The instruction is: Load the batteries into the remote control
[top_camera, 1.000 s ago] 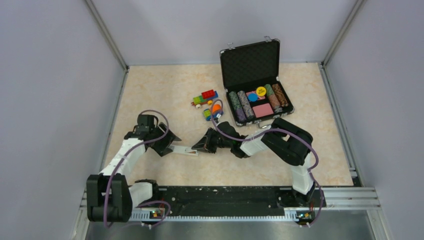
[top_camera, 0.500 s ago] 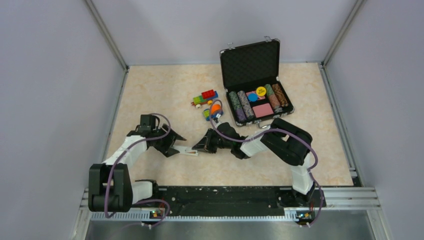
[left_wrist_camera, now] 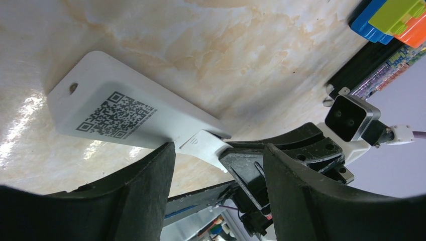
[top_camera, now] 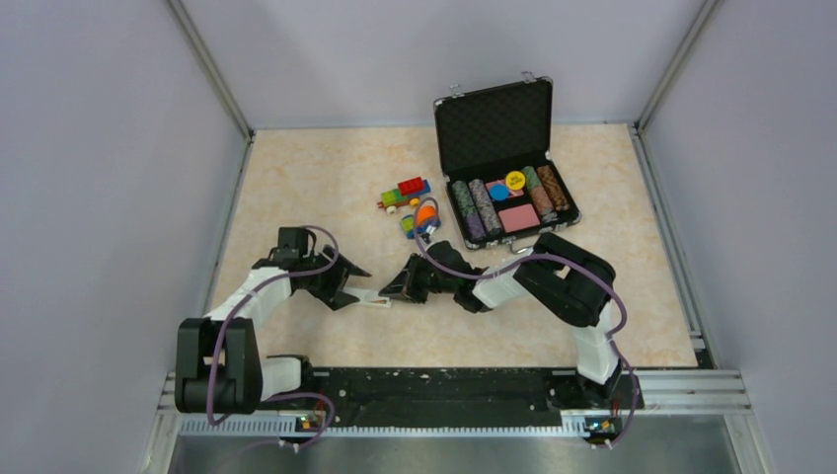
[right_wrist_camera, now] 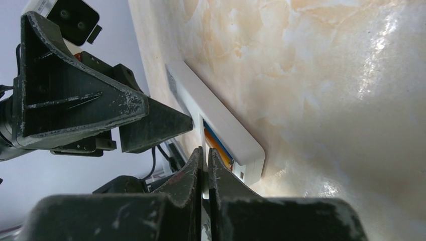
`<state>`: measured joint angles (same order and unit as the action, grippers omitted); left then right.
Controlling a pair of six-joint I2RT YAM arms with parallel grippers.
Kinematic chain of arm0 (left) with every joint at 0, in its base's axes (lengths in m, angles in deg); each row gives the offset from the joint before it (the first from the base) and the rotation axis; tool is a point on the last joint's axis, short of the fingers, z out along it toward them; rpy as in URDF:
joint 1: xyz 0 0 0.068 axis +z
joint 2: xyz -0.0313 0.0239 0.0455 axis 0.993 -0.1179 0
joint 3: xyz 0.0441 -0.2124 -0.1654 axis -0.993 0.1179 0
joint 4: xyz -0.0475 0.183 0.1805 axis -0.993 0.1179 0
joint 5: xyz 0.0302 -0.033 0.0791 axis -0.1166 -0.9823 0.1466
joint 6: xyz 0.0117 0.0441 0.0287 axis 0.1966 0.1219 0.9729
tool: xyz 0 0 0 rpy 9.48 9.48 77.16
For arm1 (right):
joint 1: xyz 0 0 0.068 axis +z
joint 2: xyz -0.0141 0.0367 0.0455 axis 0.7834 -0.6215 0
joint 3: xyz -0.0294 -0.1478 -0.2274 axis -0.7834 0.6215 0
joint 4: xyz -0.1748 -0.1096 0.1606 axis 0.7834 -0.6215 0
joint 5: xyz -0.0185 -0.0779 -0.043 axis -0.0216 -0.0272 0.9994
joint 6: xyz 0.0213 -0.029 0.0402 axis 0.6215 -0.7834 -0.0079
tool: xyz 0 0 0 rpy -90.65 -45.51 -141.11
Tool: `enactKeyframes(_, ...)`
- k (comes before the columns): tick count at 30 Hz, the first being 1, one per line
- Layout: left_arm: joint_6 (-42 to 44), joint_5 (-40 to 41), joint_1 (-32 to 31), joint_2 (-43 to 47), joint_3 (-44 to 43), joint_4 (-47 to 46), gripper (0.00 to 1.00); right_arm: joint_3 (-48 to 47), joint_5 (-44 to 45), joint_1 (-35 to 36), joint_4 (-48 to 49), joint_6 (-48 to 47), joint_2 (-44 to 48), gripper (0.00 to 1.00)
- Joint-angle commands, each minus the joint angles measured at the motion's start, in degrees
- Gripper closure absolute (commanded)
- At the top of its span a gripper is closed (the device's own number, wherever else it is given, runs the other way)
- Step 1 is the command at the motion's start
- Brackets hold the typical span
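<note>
As my left arm swings its elbow inward and creeps toward the centre, my left pincer (left_wrist_camera: 218,148) comes to stand wide, one finger on either side of the remote's (left_wrist_camera: 125,118) end, not closed on it. The remote lies label up on the table (top_camera: 326,178), between my two pincers. My right pincer (right_wrist_camera: 204,150), unmoved, is fully closed, its tips at the open bay where the batteries (right_wrist_camera: 217,143) show, blue beside orange. I judge them seated; the cover (left_wrist_camera: 203,145) jutting from that end is what remains. Both forearms lie low, pincers facing each other.
</note>
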<state>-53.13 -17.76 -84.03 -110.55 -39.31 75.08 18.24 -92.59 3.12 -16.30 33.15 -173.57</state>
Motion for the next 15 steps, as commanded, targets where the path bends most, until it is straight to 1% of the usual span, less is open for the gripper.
enactKeyframes(1, -0.51, 2.17, 0.10, 0.71, 2.08, 1.02, 0.31, -2.07, 1.69, 1.04, -6.48, -0.63, -1.10, 1.00)
enactKeyframes(5, -1.76, 2.20, 0.18, 1.20, 2.93, 0.48, 0.32, -2.99, 2.50, 1.71, -11.23, -0.59, -0.98, 1.00)
enactKeyframes(10, -4.94, -1.39, 0.15, 0.24, 4.83, -4.81, 0.32, -4.12, 3.80, 1.78, -16.85, -0.34, -0.89, 1.00)
enactKeyframes(15, -6.30, -2.11, 0.04, 0.62, 5.54, -6.93, 0.32, -4.43, 4.38, 1.81, -19.70, 0.08, -0.93, 0.99)
